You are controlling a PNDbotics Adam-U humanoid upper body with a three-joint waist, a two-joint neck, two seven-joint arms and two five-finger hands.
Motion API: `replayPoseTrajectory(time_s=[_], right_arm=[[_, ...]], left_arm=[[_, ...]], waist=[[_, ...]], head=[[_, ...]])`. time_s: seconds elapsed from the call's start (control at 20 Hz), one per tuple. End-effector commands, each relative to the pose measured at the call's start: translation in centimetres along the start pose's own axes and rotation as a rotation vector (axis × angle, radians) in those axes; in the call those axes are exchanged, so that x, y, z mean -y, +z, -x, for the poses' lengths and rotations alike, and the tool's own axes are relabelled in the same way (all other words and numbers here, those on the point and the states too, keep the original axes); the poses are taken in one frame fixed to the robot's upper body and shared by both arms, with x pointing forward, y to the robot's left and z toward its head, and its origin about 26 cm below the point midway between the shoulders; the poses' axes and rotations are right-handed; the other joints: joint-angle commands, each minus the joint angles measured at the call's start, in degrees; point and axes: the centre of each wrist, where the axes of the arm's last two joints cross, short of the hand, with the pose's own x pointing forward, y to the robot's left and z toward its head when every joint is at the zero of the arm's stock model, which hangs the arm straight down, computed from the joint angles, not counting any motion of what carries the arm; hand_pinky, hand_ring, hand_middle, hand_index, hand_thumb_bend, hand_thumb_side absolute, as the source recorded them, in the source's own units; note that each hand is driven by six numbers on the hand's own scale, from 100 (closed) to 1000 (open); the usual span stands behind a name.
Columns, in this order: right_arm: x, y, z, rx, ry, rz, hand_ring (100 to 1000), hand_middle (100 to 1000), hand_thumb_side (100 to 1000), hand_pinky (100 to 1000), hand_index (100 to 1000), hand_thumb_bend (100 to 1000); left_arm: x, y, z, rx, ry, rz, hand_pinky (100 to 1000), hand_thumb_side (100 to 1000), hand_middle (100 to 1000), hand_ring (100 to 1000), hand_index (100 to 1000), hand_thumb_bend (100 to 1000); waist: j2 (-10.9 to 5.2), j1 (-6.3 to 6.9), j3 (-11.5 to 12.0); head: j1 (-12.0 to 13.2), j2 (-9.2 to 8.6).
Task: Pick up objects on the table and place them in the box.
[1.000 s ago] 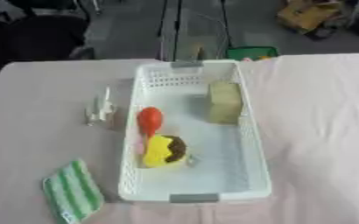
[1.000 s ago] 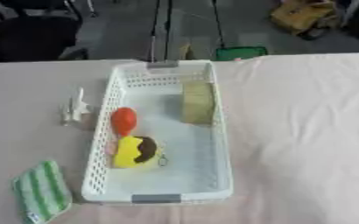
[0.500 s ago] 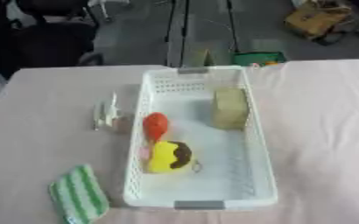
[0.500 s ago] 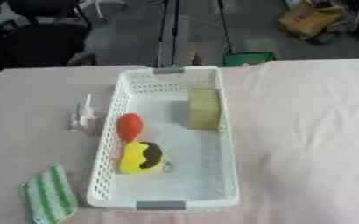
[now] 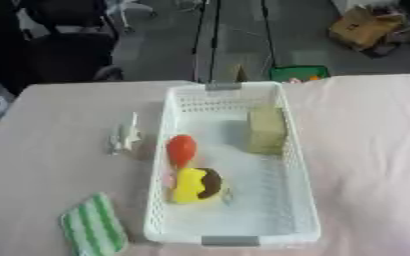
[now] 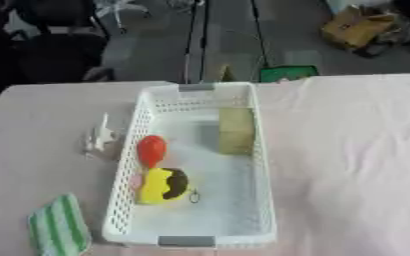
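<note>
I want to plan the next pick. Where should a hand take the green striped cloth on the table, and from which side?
A judgement: take the green striped cloth across its narrow width near the middle, coming straight down from above. It lies flat on the table, left of the white basket, so its sides give nothing to grip. The left hand seems nearer, though no hand shows.

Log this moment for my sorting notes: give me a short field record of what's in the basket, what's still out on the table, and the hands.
container: white basket
inside basket: red item; yellow toy; olive block
on table, left of basket: small white object; green striped cloth
surface: pink tablecloth
robot hands: neither in view
</note>
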Motion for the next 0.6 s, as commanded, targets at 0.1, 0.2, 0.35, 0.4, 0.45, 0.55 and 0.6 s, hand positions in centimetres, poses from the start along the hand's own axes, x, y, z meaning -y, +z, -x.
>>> replayPoseTrajectory(time_s=[0.1, 0.2, 0.35, 0.4, 0.45, 0.55, 0.6], right_arm=[[0.2, -1.3, -0.2, 0.047, -0.005, 0.012, 934, 866, 1000, 872, 833, 100], [0.1, -1.3, -0.2, 0.046, -0.007, 0.013, 934, 866, 1000, 872, 833, 100], [0.1, -1.3, -0.3, 0.045, -0.009, 0.013, 934, 866, 1000, 872, 833, 100], [0.1, -1.3, -0.3, 0.044, -0.010, 0.013, 934, 866, 1000, 872, 832, 100], [0.1, -1.3, -0.3, 0.044, -0.010, 0.013, 934, 866, 1000, 872, 832, 100], [0.1, -1.3, -0.3, 0.044, -0.012, 0.013, 934, 866, 1000, 872, 832, 100], [0.1, -1.3, -0.3, 0.044, -0.014, 0.014, 934, 866, 1000, 871, 832, 100]], left_arm=[[-1.3, -1.1, -0.3, 0.097, -0.169, 0.110, 1000, 987, 1000, 1000, 1000, 511], [-1.3, -1.3, -0.5, 0.125, -0.197, 0.142, 1000, 977, 1000, 1000, 1000, 538], [-1.3, -1.7, -0.8, 0.167, -0.231, 0.195, 1000, 968, 1000, 1000, 1000, 564], [-1.3, -1.8, -0.9, 0.182, -0.243, 0.216, 1000, 963, 1000, 1000, 1000, 591], [-1.3, -1.9, -0.9, 0.195, -0.253, 0.234, 1000, 962, 1000, 1000, 1000, 598], [-1.3, -2.0, -1.0, 0.213, -0.273, 0.259, 1000, 959, 1000, 1000, 1000, 608], [-1.3, -2.1, -1.1, 0.230, -0.287, 0.277, 1000, 953, 1000, 1000, 1000, 680]], waist=[[-1.38, 0.09, 0.1], [-1.45, 0.10, 0.0], [-1.56, 0.12, -0.2], [-1.58, 0.18, -0.2], [-1.61, 0.21, -0.2], [-1.66, 0.27, -0.3], [-1.68, 0.33, -0.3]], head=[[0.0, -1.12], [-0.1, -1.49], [-0.2, -2.56], [-0.2, -2.87], [-0.1, -3.05], [-0.1, -3.21], [-0.1, -3.24]])
